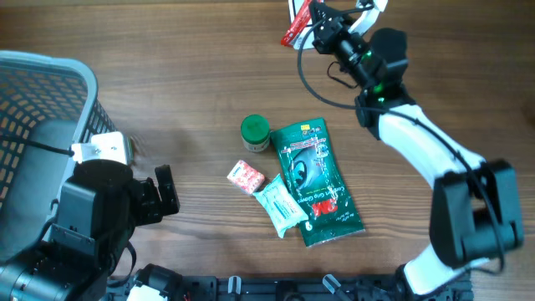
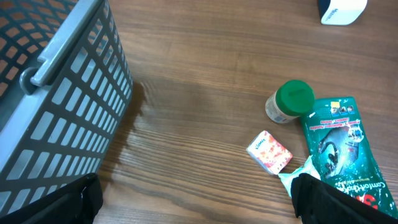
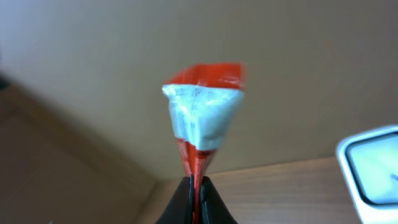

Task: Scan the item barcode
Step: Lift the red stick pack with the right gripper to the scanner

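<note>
1. The right arm (image 1: pixel 418 142) reaches to the far edge of the wooden worktop (image 1: pixel 192 67). Its right fingers (image 3: pixel 179 208) are clenched tight on the bottom edge of a red packet (image 3: pixel 202 118).
2. The red packet is off the worktop and stands upright above the closed tips in the right wrist view. That view shows a pale, silvery patch across the packet's upper half, too blurred to read.
3. In the overhead view the red packet sits at the far edge, just beside something white that is cut off by the frame.
4. A white device (image 3: pixel 373 177) with rounded corners shows at the right edge of the right wrist view, below and to the side of the packet and apart from it.
5. The left arm (image 1: pixel 92 217) sits at the near left beside a grey mesh basket (image 1: pixel 50 67). Its left fingers (image 2: pixel 329 202) are spread wide and hold nothing, with bare wood between them.
6. Four items lie in a cluster at the middle of the worktop, well apart from both arms:
   - a dark green pouch (image 1: pixel 316 180), lying flat
   - a small jar with a green lid (image 1: pixel 255 132), touching the pouch's far left corner
   - a pale green sachet (image 1: pixel 280 206), lying against the pouch's left edge
   - a small pink-and-white box (image 1: pixel 246 176), just beside the sachet
</note>
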### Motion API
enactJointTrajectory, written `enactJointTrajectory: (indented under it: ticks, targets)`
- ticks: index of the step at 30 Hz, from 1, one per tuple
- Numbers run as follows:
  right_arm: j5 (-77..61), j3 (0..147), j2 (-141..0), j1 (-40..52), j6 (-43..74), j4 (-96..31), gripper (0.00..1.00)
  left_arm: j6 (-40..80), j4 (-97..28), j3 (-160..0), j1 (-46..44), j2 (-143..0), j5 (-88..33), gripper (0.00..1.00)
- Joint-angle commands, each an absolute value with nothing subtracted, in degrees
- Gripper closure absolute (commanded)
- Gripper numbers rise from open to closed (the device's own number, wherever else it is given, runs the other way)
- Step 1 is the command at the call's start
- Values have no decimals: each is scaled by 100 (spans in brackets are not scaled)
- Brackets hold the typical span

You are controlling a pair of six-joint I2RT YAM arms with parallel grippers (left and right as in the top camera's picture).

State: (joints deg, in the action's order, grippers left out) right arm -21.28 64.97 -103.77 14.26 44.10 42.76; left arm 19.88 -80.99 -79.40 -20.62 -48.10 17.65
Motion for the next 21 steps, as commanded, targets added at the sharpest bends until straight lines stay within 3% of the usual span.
enactJointTrajectory:
  ticks: [1, 5, 11, 21]
  targets:
    - [-3640, 6517, -11187, 913, 4740, 5275, 96, 2040, -8086, -7935, -2038, -4810, 1739, 0]
    - [-3859, 6659, -11950, 650, 5339, 6770, 96, 2040, -8086, -7935, -2038, -4810, 1739, 0]
    - [-3588, 7679, -13050, 650, 5725, 6799, 96, 2040, -8086, -7935, -2038, -4810, 1739, 0]
    - [-3378, 10768, -15211, 639, 6173, 6215, 96, 2040, -8086, -7935, -2038, -4810, 1739, 0]
